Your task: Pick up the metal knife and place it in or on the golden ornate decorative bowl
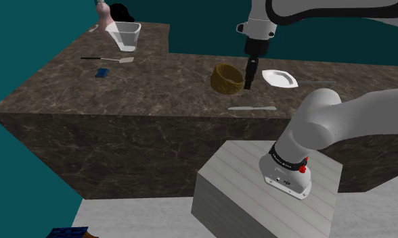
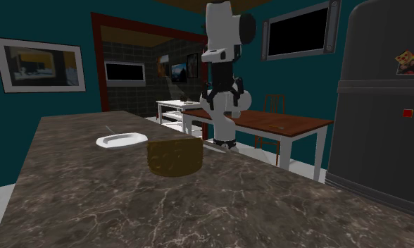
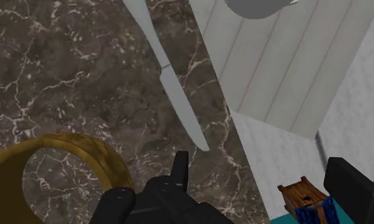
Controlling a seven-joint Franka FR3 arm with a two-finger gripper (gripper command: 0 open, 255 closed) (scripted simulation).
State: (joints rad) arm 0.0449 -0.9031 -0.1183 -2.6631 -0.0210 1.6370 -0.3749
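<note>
- Knife (image 1: 252, 108), pale grey, lies flat on the dark marbled table (image 1: 123, 94), close to the table's near edge in the shoulder view, on the side of the stand (image 1: 258, 196).
- The shoulder view takes in most of the table top. It also shows a clear tub (image 1: 126, 35) and a slim utensil (image 1: 106, 59), well apart from the knife at that view's far left.
- The wrist view gives the knife's blade tip and the hand's spread. It also shows a small wooden and blue thing (image 3: 306, 202) down on the floor beside the stand.
- The second exterior view looks across the table from the other side. The golden-brown bowl (image 2: 174, 156) and a white plate (image 2: 121, 140) stand in front, with a red-brown dining table (image 2: 283, 125) and a dark fridge (image 2: 385, 106) beyond.
- The knife's long axis runs nearly along the table's near edge, left to right across the shoulder view.
- In the wrist view the pointed blade tip is the end nearer the hand and the bowl. The handle runs away toward the grey arm link (image 3: 256, 6).
- The hand (image 1: 251, 82) hangs above the table between the bowl and the plate, just beside the bowl's wall.
- Its fingers (image 3: 179, 167) stand wide apart and hold nothing.
- The knife lies apart from the hand, between it and the table's near edge. The blade tip comes close to one finger but does not touch it.
</note>
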